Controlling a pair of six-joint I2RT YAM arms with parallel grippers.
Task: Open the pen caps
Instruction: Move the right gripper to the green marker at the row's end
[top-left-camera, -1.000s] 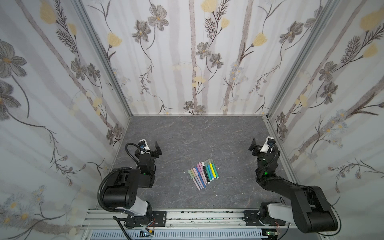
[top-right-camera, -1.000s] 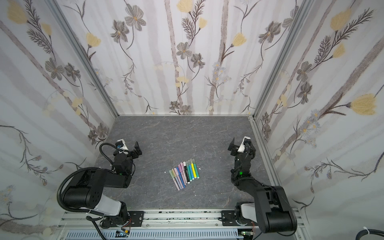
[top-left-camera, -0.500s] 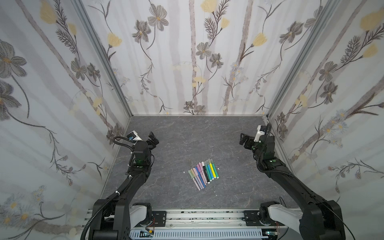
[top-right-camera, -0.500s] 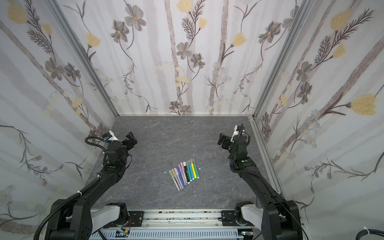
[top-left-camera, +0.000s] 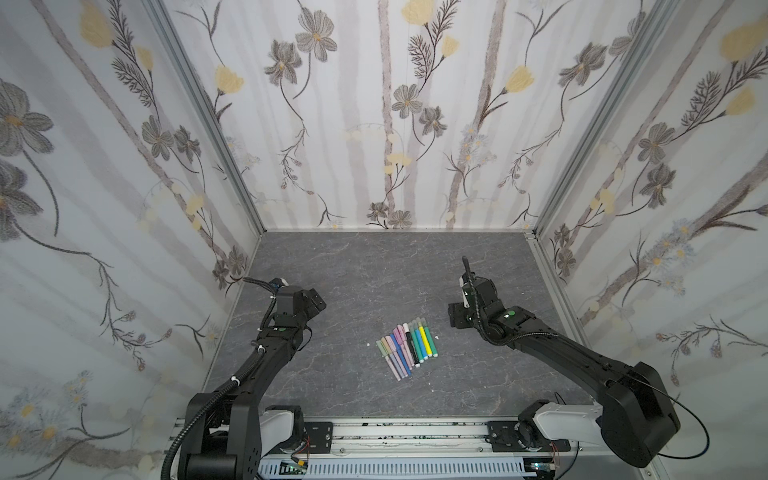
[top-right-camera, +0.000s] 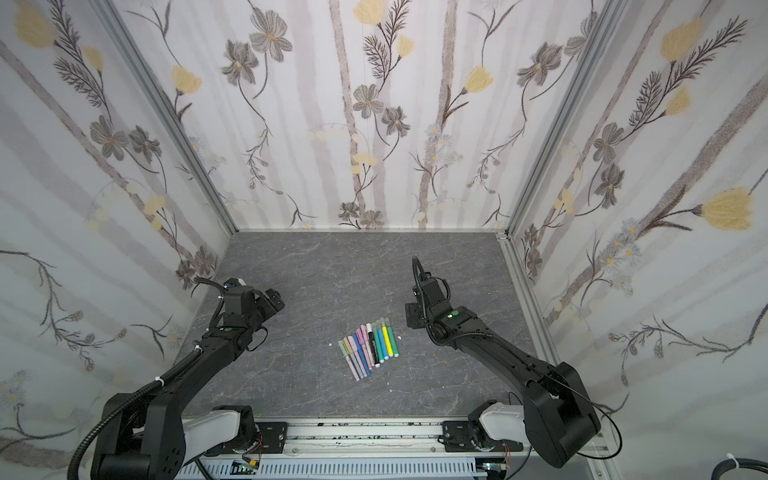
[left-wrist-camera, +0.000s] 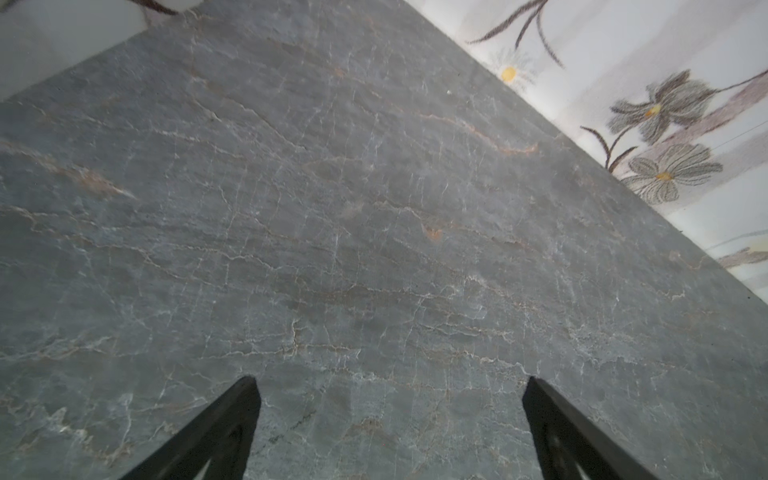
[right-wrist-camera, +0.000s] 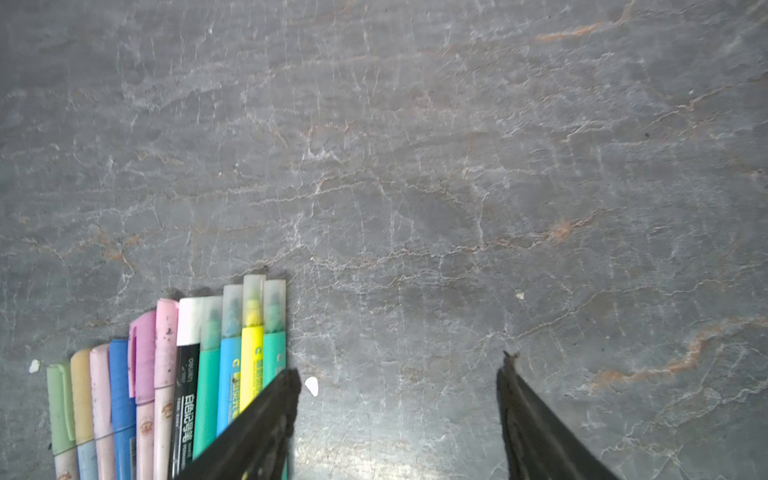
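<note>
Several pens lie side by side in a row at the middle of the grey table, all with their pen caps on. The thicker teal, blue and yellow pens have translucent caps; the thinner pens have pink, blue, peach and green caps. My right gripper hangs open over bare table just right of the row's cap end, holding nothing. One finger overlaps the outermost teal pen. My left gripper is open over bare table at the left, far from the pens.
Floral-papered walls close in the table on the left, back and right. A metal rail with both arm bases runs along the front. Small white scraps lie on the table beside the pens.
Both arms have unfolded from their tucked poses and reached out over the table. The right gripper has swung down and inward to the cap end of the pens.
</note>
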